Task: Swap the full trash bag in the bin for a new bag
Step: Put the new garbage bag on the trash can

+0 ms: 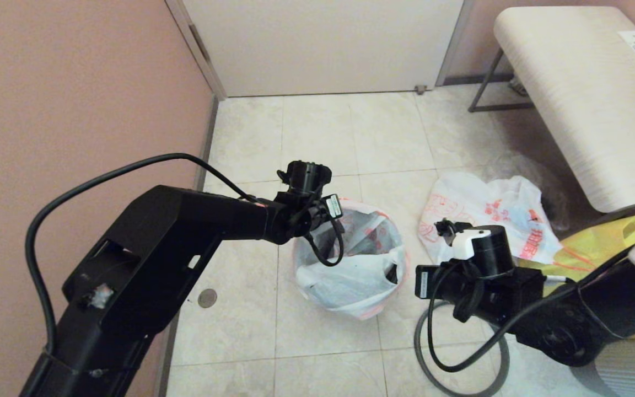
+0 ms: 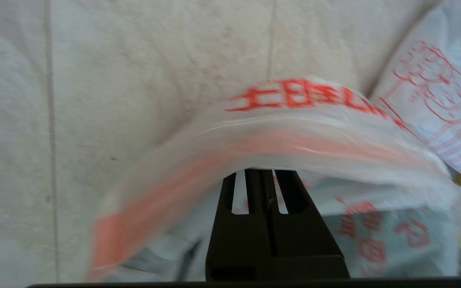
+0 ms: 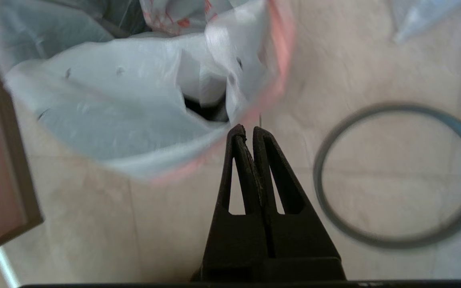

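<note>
A white trash bag with red print (image 1: 359, 270) stands open on the floor tiles, out of the bin, whose grey ribbed body is at the lower right. My left gripper (image 2: 261, 173) reaches down at the bag's far rim (image 2: 294, 132). Its fingers are pressed together, with their tips tucked under the lifted plastic edge. My right gripper (image 3: 247, 129) hangs shut and empty just outside the bag's near rim (image 3: 214, 156). The thin dark grey hoop (image 3: 394, 242) lies loose on the floor beside the right gripper, and in the head view the hoop (image 1: 425, 361) shows below the right arm (image 1: 494, 275).
A second white bag with red print (image 1: 488, 212) lies crumpled on the floor to the right, and a big yellow bag (image 1: 618, 237) sits beside it. A pale bench (image 1: 582, 88) stands at the back right. The pink wall (image 1: 75, 99) and a floor drain (image 1: 207, 298) are at the left.
</note>
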`<state>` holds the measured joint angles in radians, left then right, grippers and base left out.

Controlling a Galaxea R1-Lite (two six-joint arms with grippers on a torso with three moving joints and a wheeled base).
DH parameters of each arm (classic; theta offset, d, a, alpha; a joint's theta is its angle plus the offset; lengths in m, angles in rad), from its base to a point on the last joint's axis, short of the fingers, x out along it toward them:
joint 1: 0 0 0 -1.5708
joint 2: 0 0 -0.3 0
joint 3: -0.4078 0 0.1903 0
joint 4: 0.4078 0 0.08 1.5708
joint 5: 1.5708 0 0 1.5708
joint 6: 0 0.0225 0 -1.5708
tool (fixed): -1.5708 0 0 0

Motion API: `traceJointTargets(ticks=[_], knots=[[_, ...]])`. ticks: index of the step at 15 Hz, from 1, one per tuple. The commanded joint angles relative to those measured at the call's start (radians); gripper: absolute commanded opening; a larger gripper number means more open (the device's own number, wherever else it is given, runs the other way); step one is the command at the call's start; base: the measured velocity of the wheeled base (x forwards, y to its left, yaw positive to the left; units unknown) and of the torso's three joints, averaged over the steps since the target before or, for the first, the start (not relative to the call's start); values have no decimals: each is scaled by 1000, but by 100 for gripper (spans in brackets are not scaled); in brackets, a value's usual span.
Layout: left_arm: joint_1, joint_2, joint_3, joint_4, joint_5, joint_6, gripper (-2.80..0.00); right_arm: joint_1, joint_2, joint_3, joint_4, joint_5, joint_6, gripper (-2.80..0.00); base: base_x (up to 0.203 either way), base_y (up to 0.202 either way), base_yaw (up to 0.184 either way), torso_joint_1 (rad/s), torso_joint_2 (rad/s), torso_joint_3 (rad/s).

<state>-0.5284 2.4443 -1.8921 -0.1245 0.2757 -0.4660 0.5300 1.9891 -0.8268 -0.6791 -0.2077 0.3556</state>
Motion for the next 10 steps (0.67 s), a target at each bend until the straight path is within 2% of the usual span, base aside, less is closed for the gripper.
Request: traceJointTargets(ticks=[1, 5, 10], knots=[[-2, -1, -1, -4, 3, -1, -280, 4, 108, -46, -21, 0, -5, -280, 0, 0, 0, 0, 0, 0], [36, 26, -38, -12, 2, -5, -280, 10, 136, -106, -31, 62, -11, -280, 0, 0, 0, 0, 0, 0], [29, 15, -40, -12, -10, -20, -280, -12, 239, -337, -52, 100, -27, -280, 0, 0, 0, 0, 0, 0]])
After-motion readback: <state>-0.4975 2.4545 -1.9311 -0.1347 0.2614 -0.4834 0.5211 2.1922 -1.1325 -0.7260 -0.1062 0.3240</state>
